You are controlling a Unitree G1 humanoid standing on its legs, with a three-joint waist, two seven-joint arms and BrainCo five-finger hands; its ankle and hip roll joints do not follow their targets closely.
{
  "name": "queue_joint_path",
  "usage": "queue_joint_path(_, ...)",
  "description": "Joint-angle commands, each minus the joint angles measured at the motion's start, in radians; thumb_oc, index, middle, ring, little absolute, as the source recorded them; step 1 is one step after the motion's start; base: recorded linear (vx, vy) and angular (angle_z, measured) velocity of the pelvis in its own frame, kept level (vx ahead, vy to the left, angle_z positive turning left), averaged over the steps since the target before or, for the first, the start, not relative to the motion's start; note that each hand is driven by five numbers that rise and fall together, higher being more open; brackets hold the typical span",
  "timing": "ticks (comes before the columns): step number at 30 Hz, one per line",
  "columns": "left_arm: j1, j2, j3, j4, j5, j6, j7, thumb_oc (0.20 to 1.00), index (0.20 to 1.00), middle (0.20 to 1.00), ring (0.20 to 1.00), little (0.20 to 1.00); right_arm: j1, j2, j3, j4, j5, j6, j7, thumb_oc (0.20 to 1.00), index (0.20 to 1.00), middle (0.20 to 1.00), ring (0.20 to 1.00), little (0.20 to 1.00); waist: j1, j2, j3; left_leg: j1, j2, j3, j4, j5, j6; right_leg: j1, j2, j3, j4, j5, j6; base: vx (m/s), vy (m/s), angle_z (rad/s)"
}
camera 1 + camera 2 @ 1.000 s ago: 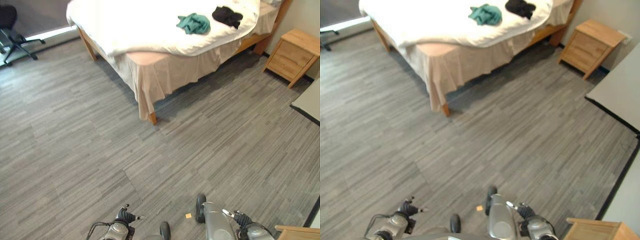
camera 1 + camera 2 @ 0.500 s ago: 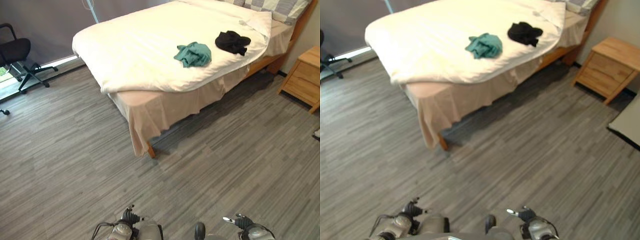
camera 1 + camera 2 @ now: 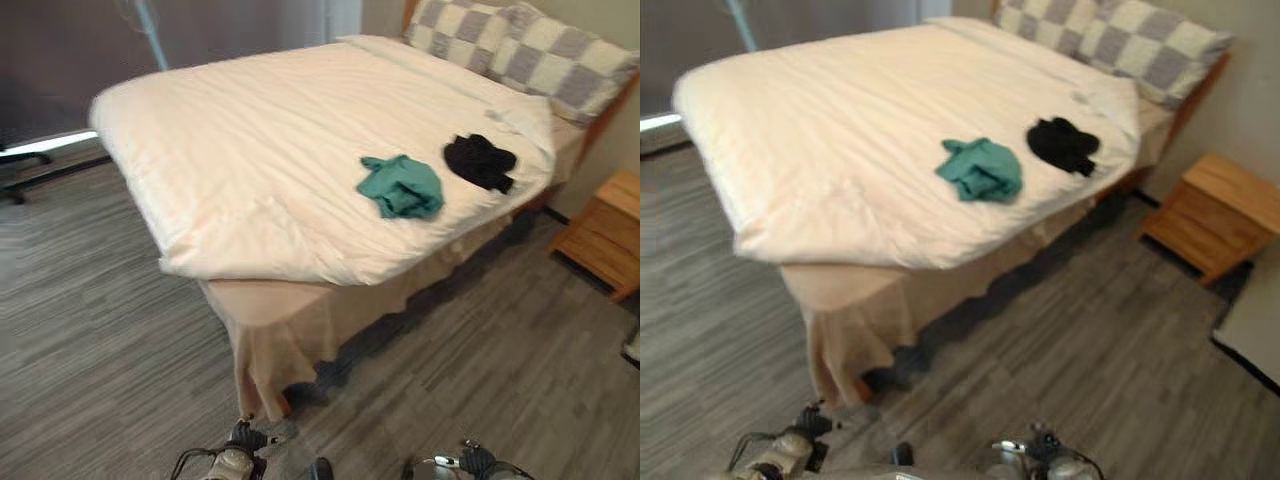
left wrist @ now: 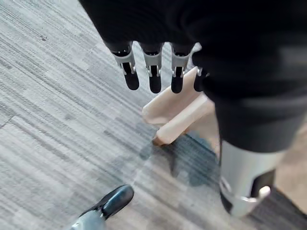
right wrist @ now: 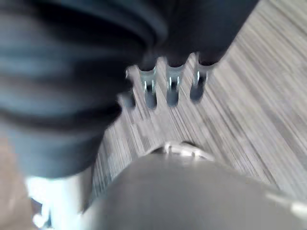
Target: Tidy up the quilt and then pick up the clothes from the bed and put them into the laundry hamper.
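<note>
- The white quilt [image 3: 290, 160] covers most of the bed [image 3: 300, 320], filling the upper and middle of the left eye view. Its near edge hangs unevenly over the beige bed skirt [image 3: 270, 350] at lower centre.
- A teal garment [image 3: 401, 186] lies crumpled on the quilt at centre right, with a black garment [image 3: 480, 161] just beyond it toward the upper right. The two are near each other but apart.
- Two checked pillows [image 3: 510, 55] sit at the top right; a wooden nightstand [image 3: 605, 233] stands at the right edge.
- The left hand [image 4: 153, 72] hangs over the grey floor [image 4: 57, 105] with fingers straight and relaxed, holding nothing; the bed-skirt corner shows past them.
- The right hand [image 5: 168, 84] likewise hangs with fingers extended and nothing in its grasp.
- The step in hand looks to be approaching the bed to straighten the quilt. Done well, that means stopping squarely at the near corner, close enough to reach the quilt's edge.
- Pulling the quilt flat will likely drag both garments along, so smoothing should be gentle and directed away from them.
</note>
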Motion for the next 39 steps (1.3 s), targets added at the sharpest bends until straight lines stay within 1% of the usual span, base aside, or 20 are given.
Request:
queue_joint_path(1,0.003,0.011,0.014,-0.02,-0.01,-0.014,0.006,1.0,1.0,1.0,1.0,1.0,-0.072,0.032,-0.03,0.014,0.01,0.003,0.012,1.0,1.0,1.0,1.0,1.0,-0.001,-0.019,0.074,0.086,0.134,0.05,-0.001,-0.054,-0.073,0.089,-0.04,0.154,-0.228,0.245,0.063,0.31,-0.287,1.07)
queue_joint_path(2,-0.002,0.015,0.018,-0.012,-0.008,-0.022,0.006,1.0,1.0,1.0,1.0,1.0,-0.061,0.029,-0.035,0.02,0.007,0.01,0.019,1.0,1.0,1.0,1.0,1.0,-0.003,-0.031,0.067,0.107,0.146,0.024,-0.001,-0.071,-0.083,0.083,-0.056,0.215,-0.231,0.246,0.075,0.22,-0.191,1.17)
queue_joint_path(5,0.004,0.012,0.041,-0.006,-0.034,-0.022,0.016,1.0,1.0,1.0,1.0,1.0,-0.059,0.037,-0.023,0.039,-0.004,0.014,0.026,1.0,1.0,1.0,1.0,1.0,0.005,-0.044,0.052,0.128,0.166,0.022,-0.001,-0.068,-0.102,0.101,-0.047,0.191,-0.231,0.258,0.077,0.34,-0.405,0.96)
queue_joint_path(6,0.031,0.0,0.078,-0.04,-0.103,-0.038,0.032,1.0,1.0,1.0,1.0,1.0,-0.045,0.027,-0.002,0.055,-0.019,0.011,0.029,1.0,1.0,1.0,1.0,1.0,0.019,-0.028,0.035,0.124,0.224,-0.003,-0.001,-0.033,-0.133,0.136,-0.009,0.143,-0.231,0.226,0.053,0.42,-0.543,0.83)
queue_joint_path(9,0.033,-0.014,0.103,-0.082,-0.156,-0.061,0.071,1.0,1.0,1.0,1.0,1.0,-0.027,-0.012,-0.023,0.074,-0.027,0.009,0.01,1.0,1.0,1.0,1.0,1.0,0.035,-0.01,0.041,0.076,0.253,-0.007,-0.001,0.039,-0.15,0.191,-0.001,0.036,-0.231,0.177,0.039,0.16,-0.282,0.82)
queue_joint_path(12,0.037,0.003,0.158,-0.16,-0.233,-0.096,0.122,1.0,1.0,1.0,1.0,1.0,-0.017,-0.047,-0.042,0.092,-0.015,0.007,-0.002,1.0,1.0,1.0,1.0,1.0,0.047,-0.012,0.053,0.025,0.209,0.013,0.044,0.025,-0.12,0.239,-0.002,-0.012,-0.231,0.143,0.034,0.04,-0.139,1.15)
queue_joint_path(14,0.038,0.011,0.175,-0.196,-0.256,-0.108,0.138,1.0,1.0,1.0,1.0,1.0,-0.005,-0.052,-0.055,0.096,-0.017,0.01,-0.004,1.0,1.0,1.0,1.0,1.0,0.043,-0.01,0.048,0.025,0.212,0.045,0.033,0.026,-0.121,0.244,-0.003,-0.036,-0.231,0.143,0.028,0.04,-0.048,0.32)
queue_joint_path(17,0.042,0.128,0.249,-0.526,-0.248,-0.164,0.195,1.0,1.0,1.0,1.0,1.0,0.019,-0.075,-0.069,0.077,-0.005,0.004,-0.004,1.0,1.0,1.0,1.0,1.0,0.046,0.0,0.044,0.042,0.221,0.069,-0.001,0.036,-0.137,0.254,0.008,-0.053,-0.231,0.139,0.026,0.07,-0.023,0.12)
queue_joint_path(22,-0.064,0.291,0.269,-0.8,-0.163,-0.198,0.213,1.0,1.0,1.0,1.0,1.0,0.007,-0.11,-0.042,0.041,-0.011,0.001,0.017,1.0,1.0,1.0,1.0,1.0,0.032,0.009,0.048,0.053,0.227,0.083,-0.001,0.017,-0.143,0.238,0.003,-0.041,-0.231,0.151,0.039,0.04,-0.015,0.04)
queue_joint_path(23,-0.079,0.458,0.33,-0.806,-0.149,-0.096,0.153,1.0,1.0,1.0,1.0,1.0,-0.013,-0.137,-0.051,0.04,-0.002,0.012,0.042,1.0,1.0,1.0,1.0,1.0,0.034,0.026,0.046,0.06,0.228,0.095,-0.001,0.011,-0.144,0.235,0.0,-0.036,-0.231,0.151,0.045,0.02,0.03,-0.16)
queue_joint_path(24,-0.079,0.461,0.332,-0.807,-0.15,-0.095,0.152,1.0,1.0,1.0,1.0,1.0,-0.016,-0.135,-0.05,0.04,-0.002,0.012,0.042,1.0,1.0,1.0,1.0,1.0,0.034,0.023,0.045,0.057,0.227,0.096,-0.001,0.013,-0.143,0.231,-0.001,-0.034,-0.231,0.154,0.044,0.01,0.046,-0.34)
queue_joint_path(26,-0.025,0.66,0.451,-0.831,-0.19,-0.128,0.059,1.0,1.0,1.0,1.0,1.0,-0.008,-0.174,-0.091,0.029,-0.011,0.014,0.074,1.0,1.0,1.0,1.0,1.0,0.036,0.045,0.042,0.058,0.222,0.106,-0.001,0.004,-0.143,0.217,-0.008,-0.025,-0.231,0.161,0.055,-0.03,0.049,-0.45)
queue_joint_path(27,0.017,0.617,0.492,-0.982,-0.361,-0.287,0.009,1.0,1.0,1.0,1.0,1.0,-0.011,-0.175,-0.089,0.021,-0.015,0.011,0.059,1.0,1.0,1.0,1.0,1.0,0.036,0.048,0.046,0.05,0.217,0.107,-0.001,0.005,-0.145,0.196,-0.013,-0.015,-0.231,0.171,0.055,-0.07,0.027,-0.32)
queue_joint_path(28,0.023,0.551,0.446,-1.064,-0.316,-0.289,0.024,1.0,1.0,1.0,1.0,1.0,-0.019,-0.158,-0.075,0.026,-0.009,0.007,0.066,1.0,1.0,1.0,1.0,1.0,0.032,0.044,0.052,0.044,0.216,0.108,-0.001,0.003,-0.144,0.184,-0.013,-0.008,-0.231,0.174,0.053,-0.12,-0.016,-0.17)
queue_joint_path(29,0.012,0.493,0.382,-1.163,-0.205,-0.268,0.063,1.0,1.0,1.0,1.0,1.0,-0.034,-0.138,-0.056,0.03,-0.012,0.011,0.053,1.0,1.0,1.0,1.0,1.0,0.03,0.039,0.063,0.033,0.215,0.107,-0.001,0.001,-0.14,0.166,-0.013,0.002,-0.231,0.177,0.05,-0.1,-0.028,0.11)
queue_joint_path(30,0.012,0.491,0.381,-1.167,-0.201,-0.265,0.066,1.0,1.0,1.0,1.0,1.0,-0.035,-0.138,-0.057,0.031,-0.012,0.011,0.053,1.0,1.0,1.0,1.0,1.0,0.031,0.039,0.062,0.029,0.215,0.108,-0.001,0.004,-0.14,0.161,-0.013,0.004,-0.231,0.18,0.049,-0.14,-0.025,0.21)
queue_joint_path(31,-0.067,0.382,0.247,-1.174,-0.041,-0.225,0.093,1.0,1.0,1.0,1.0,1.0,-0.081,-0.104,-0.05,0.044,-0.005,0.012,0.036,1.0,1.0,1.0,1.0,1.0,0.017,0.033,0.079,0.015,0.214,0.119,-0.001,0.002,-0.134,0.132,-0.012,0.021,-0.231,0.187,0.047,-0.09,-0.01,0.17)
queue_joint_path(32,-0.068,0.382,0.246,-1.174,-0.041,-0.225,0.094,1.0,1.0,1.0,1.0,1.0,-0.081,-0.104,-0.05,0.045,-0.005,0.012,0.036,1.0,1.0,1.0,1.0,1.0,0.019,0.033,0.078,0.014,0.214,0.119,-0.001,0.002,-0.134,0.13,-0.012,0.021,-0.231,0.187,0.047,-0.15,0.012,-0.05)
queue_joint_path(34,-0.208,0.367,0.125,-1.099,0.084,-0.175,0.126,1.0,1.0,1.0,1.0,1.0,-0.095,-0.102,-0.046,0.031,-0.007,0.009,0.014,1.0,1.0,1.0,1.0,1.0,-0.022,0.039,0.103,0.002,0.208,0.15,-0.001,-0.003,-0.129,0.085,-0.014,0.047,-0.231,0.208,0.058,-0.12,0.054,-0.38)
queue_joint_path(39,-0.286,0.348,0.025,-1.033,0.22,-0.124,0.121,1.0,1.0,1.0,1.0,1.0,-0.087,-0.089,-0.037,0.013,-0.03,0.006,-0.007,1.0,1.0,1.0,1.0,1.0,-0.049,0.042,0.117,-0.018,0.201,0.181,-0.001,-0.001,-0.126,0.039,-0.015,0.071,-0.231,0.23,0.063,-0.06,0.033,-0.47)
